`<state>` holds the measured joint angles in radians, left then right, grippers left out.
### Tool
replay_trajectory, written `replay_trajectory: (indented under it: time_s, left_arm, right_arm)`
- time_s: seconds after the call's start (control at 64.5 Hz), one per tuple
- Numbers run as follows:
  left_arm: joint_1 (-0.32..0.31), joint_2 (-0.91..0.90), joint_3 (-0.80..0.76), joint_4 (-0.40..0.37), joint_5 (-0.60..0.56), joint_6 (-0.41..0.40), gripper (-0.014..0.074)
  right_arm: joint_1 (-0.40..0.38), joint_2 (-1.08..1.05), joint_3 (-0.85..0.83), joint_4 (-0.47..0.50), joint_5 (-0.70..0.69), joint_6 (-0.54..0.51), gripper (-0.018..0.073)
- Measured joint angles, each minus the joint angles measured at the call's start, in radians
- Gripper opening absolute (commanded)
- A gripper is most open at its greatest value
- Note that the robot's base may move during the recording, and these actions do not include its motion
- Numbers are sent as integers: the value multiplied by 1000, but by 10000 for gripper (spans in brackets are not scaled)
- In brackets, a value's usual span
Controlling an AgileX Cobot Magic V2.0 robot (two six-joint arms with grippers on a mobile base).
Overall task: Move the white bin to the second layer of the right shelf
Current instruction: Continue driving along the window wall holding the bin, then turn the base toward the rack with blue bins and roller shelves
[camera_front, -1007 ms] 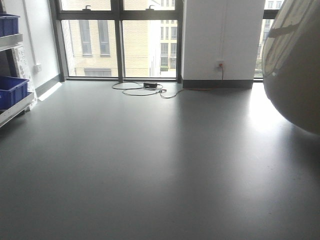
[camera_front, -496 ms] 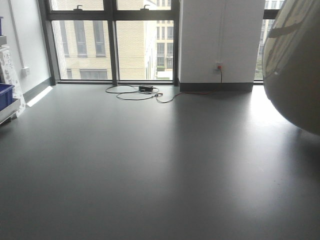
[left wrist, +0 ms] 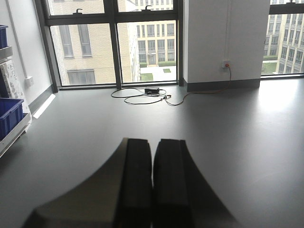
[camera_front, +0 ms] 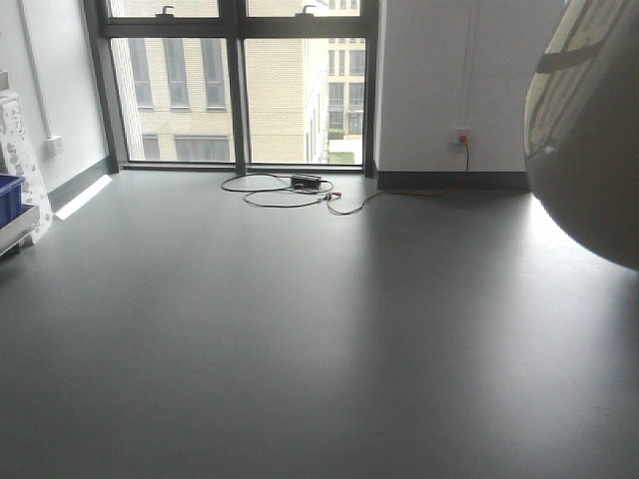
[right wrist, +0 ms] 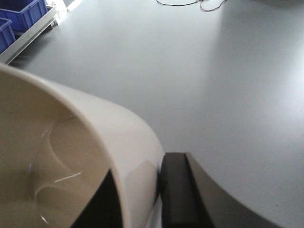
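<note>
The white bin (right wrist: 71, 156) is held up in the air, its glossy rim clamped between the two dark fingers of my right gripper (right wrist: 142, 199); one finger sits inside the tub, the other outside. In the front view the white bin (camera_front: 589, 140) fills the right edge as a large rounded shape above the floor. My left gripper (left wrist: 153, 180) is shut with nothing in it, its pads pressed together and pointing over bare grey floor. The right shelf second layer is out of view.
A rack with blue crates (left wrist: 9, 116) stands at the left edge, its blue crates (right wrist: 21, 12) also showing in the right wrist view. A black cable with a power brick (camera_front: 305, 183) lies on the floor by the windows. A white pillar (camera_front: 459, 80) carries a wall socket.
The view has swung: the blue crates on the left rack slid almost out of the front view, and the pillar and cable shifted a little right. The bin stays in the same place in the picture.
</note>
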<state>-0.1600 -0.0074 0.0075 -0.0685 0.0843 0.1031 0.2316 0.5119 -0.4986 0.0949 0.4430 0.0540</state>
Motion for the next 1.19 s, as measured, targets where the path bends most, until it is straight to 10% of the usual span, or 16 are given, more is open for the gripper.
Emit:
replay_trajectory:
  time_s: [1.193]
  left_arm:
    - [0,0,0,0,0,0,85]
  right_arm:
    - [0,0,0,0,0,0,57]
